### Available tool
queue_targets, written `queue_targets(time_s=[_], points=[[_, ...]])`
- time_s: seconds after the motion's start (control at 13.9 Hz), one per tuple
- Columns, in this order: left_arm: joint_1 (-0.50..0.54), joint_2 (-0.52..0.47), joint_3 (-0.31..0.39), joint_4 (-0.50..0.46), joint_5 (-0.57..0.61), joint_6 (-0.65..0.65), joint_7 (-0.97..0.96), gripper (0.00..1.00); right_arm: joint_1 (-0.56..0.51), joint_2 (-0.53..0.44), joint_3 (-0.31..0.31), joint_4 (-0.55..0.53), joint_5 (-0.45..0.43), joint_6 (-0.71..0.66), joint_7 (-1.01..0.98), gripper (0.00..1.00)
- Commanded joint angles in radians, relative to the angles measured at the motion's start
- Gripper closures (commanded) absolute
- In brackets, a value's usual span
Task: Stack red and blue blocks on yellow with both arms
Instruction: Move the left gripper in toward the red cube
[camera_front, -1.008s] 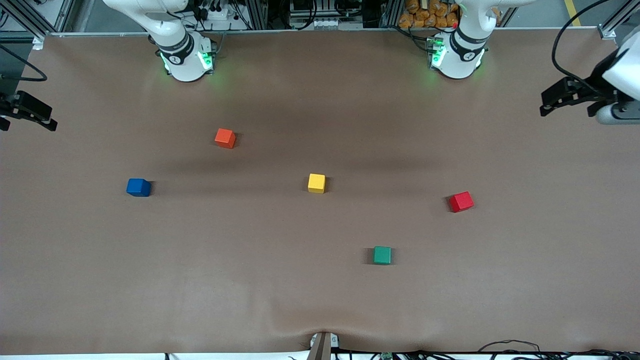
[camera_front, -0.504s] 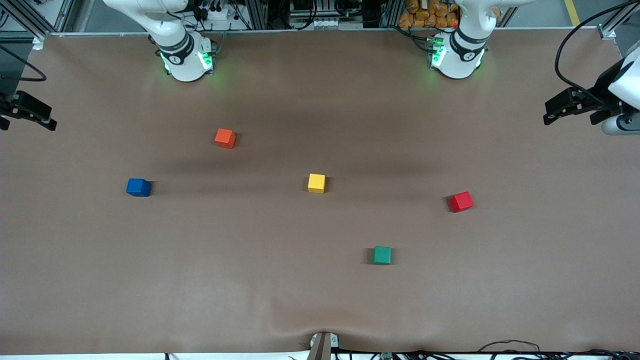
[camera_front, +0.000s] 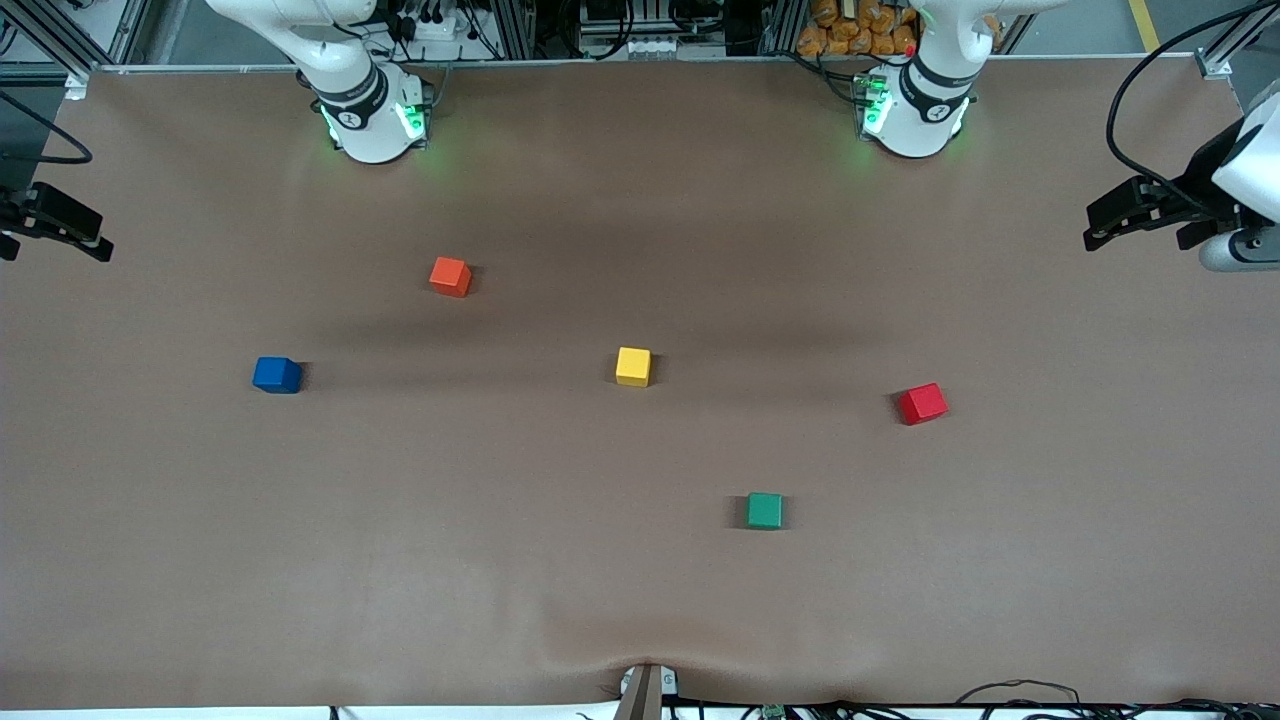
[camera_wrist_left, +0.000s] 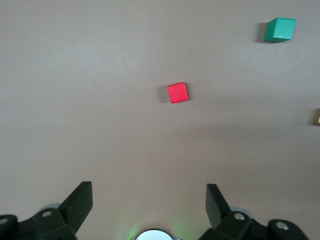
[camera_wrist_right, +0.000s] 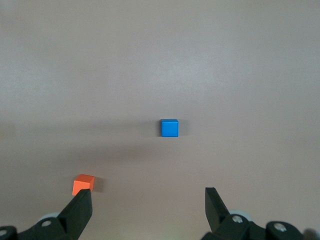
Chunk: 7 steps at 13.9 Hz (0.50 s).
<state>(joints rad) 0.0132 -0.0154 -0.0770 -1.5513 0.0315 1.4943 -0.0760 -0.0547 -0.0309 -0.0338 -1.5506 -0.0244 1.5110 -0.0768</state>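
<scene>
Both claws hang empty, fingers spread: the left gripper (camera_wrist_left: 149, 200) high over its table end, sighting the red block (camera_wrist_left: 177, 92); the right gripper (camera_wrist_right: 148, 202) sighting the blue block (camera_wrist_right: 169, 128), well apart from the yellow cube (camera_front: 633, 366). The risk: the orange-red cube (camera_wrist_right: 83, 184), far below the right fingers, could be grabbed by mistake.

No text, label, brand, number or sign is legible on anything here.
</scene>
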Motion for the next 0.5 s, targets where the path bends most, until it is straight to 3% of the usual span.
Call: queue_targets(time_s=[0.0, 0.43], points=[[-0.002, 0.005, -0.004, -0.006, -0.001, 0.018, -0.010, 0.00, -0.014, -0.021, 0.009, -0.019, 0.015, -0.002, 0.015, 0.00], [0.001, 0.006, -0.006, -0.061, -0.002, 0.086, -0.010, 0.00, -0.014, -0.021, 0.009, -0.019, 0.015, -0.009, 0.015, 0.00]])
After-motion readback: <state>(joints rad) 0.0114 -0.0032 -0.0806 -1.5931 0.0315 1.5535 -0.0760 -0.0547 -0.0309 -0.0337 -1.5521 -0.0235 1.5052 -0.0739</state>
